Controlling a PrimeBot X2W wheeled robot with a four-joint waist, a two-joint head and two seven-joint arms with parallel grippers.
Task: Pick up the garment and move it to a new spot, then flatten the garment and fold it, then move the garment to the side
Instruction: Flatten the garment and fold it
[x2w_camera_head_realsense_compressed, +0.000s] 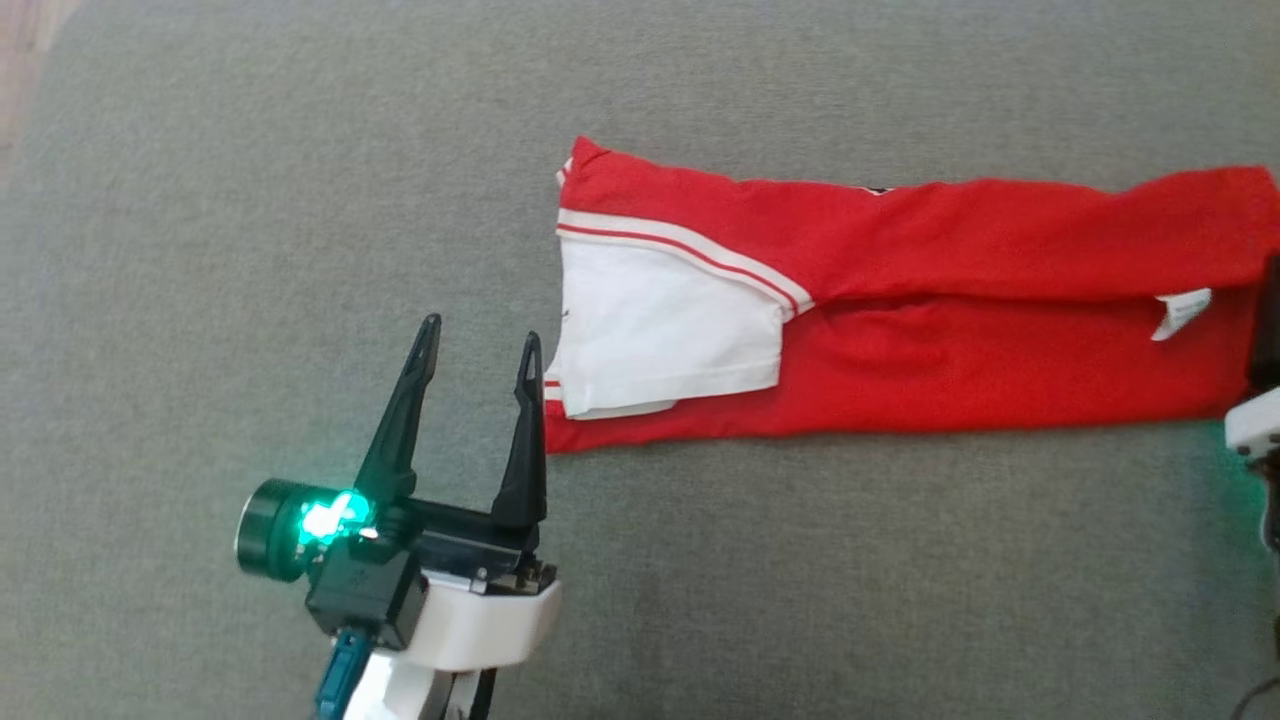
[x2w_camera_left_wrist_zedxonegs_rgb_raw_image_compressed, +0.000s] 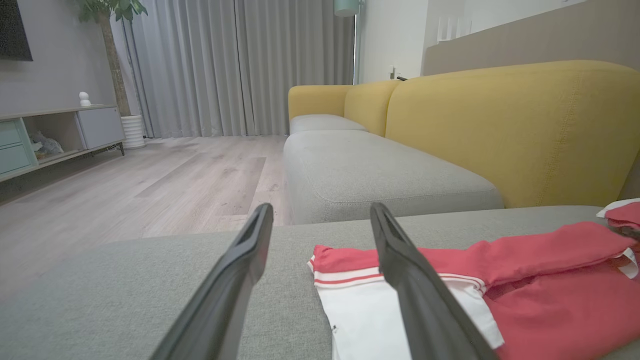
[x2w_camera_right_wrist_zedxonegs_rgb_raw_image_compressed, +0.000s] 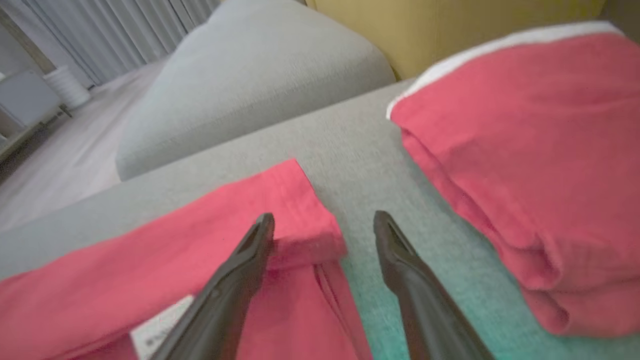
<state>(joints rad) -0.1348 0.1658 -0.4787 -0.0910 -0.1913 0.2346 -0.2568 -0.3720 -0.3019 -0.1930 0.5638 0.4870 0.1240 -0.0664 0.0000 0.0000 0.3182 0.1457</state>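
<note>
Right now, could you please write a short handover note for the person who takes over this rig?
Left claw: open, empty, at the garment's left end.
Right claw: open, empty, at its right end.
Garment: flat on the grey cushion, folded lengthwise into a long strip. A second red garment lies folded beside the right end.
Done: flattened and folded once, it seems.
Left: probably fold the strip shorter, then move it to the side.

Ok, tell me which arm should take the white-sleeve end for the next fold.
Left, probably. The open left gripper sits beside the white sleeve; the right gripper hangs over the opposite end of the garment.
</note>
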